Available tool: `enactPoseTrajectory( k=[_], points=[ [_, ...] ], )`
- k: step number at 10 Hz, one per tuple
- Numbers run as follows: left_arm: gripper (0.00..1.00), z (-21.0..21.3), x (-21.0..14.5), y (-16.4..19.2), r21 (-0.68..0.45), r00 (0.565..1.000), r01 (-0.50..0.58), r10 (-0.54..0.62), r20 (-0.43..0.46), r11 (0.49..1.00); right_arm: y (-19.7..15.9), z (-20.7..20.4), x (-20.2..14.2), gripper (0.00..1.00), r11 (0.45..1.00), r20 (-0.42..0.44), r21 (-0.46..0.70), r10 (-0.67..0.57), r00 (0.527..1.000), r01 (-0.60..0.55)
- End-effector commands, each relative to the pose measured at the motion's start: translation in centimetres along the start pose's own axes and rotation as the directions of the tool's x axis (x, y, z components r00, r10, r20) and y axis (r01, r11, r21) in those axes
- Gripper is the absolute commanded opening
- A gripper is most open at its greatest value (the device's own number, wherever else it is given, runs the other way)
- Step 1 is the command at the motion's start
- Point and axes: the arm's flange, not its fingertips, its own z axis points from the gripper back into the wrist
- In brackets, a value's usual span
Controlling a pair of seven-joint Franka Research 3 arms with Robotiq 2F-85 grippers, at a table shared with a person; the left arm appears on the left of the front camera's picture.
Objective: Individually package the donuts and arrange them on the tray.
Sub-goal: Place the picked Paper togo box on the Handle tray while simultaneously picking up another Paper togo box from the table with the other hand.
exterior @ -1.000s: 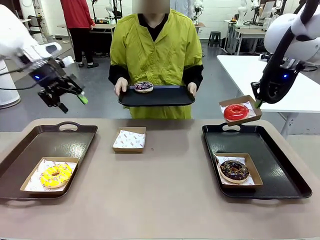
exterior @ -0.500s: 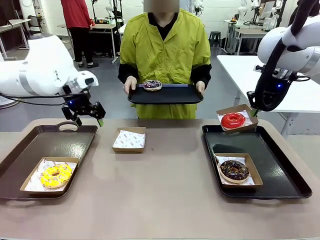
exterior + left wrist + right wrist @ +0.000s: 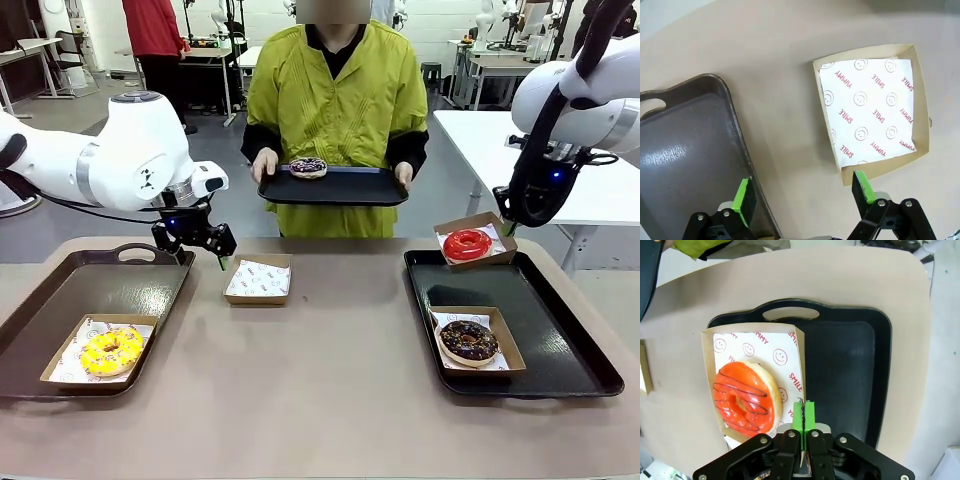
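Tan shared table [image 3: 330,410], a dark tray on each side. Step in hand looks like placing the boxed red one.

right gripper [image 3: 803,412] is pinched fully closed on the wall of the held box [image 3: 497,222] with the red donut [image 3: 467,243], tilted over the far corner of the right tray [image 3: 560,300]. Next: set it flat beside the boxed chocolate donut [image 3: 468,341], then release. left gripper [image 3: 803,190] is spread wide, holding nothing, over the edge of the empty box [image 3: 259,278]. yellow donut [image 3: 111,350] sits boxed on the left tray [image 3: 110,285]. speckled donut [image 3: 308,166] is unboxed on the person's tray [image 3: 350,190].
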Motion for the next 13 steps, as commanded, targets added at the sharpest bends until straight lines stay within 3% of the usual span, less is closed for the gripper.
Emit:
enactPoseTrajectory(
  k=[1, 6, 8, 13],
  points=[
    [1.0, 0.1, 0.1, 0.9, 0.005, 1.0, -0.012, 0.012, -0.003, 1.0, -0.1, 0.2, 0.0, 0.01, 1.0, 0.005, 0.015, 0.001, 1.0, -0.001],
    [1.0, 0.1, 0.1, 0.9, 0.005, 1.0, -0.012, 0.012, -0.003, 1.0, -0.1, 0.2, 0.0, 0.01, 1.0, 0.005, 0.015, 0.001, 1.0, -0.001],
    [1.0, 0.0, 0.1, 0.8, 0.004, 1.0, -0.014, 0.014, -0.001, 1.0, 0.9, -0.3, 0.6, 0.01, 0.999, 0.001, -0.034, -0.018, 1.0, 0.018],
    [1.0, -1.4, 2.7, -2.1, 0.093, 0.999, -0.022, 0.025, -0.032, 0.995, 0.8, -2.4, 0.5, 0.01, 0.994, -0.068, -0.088, -0.073, 0.995, 0.067]
  ],
)
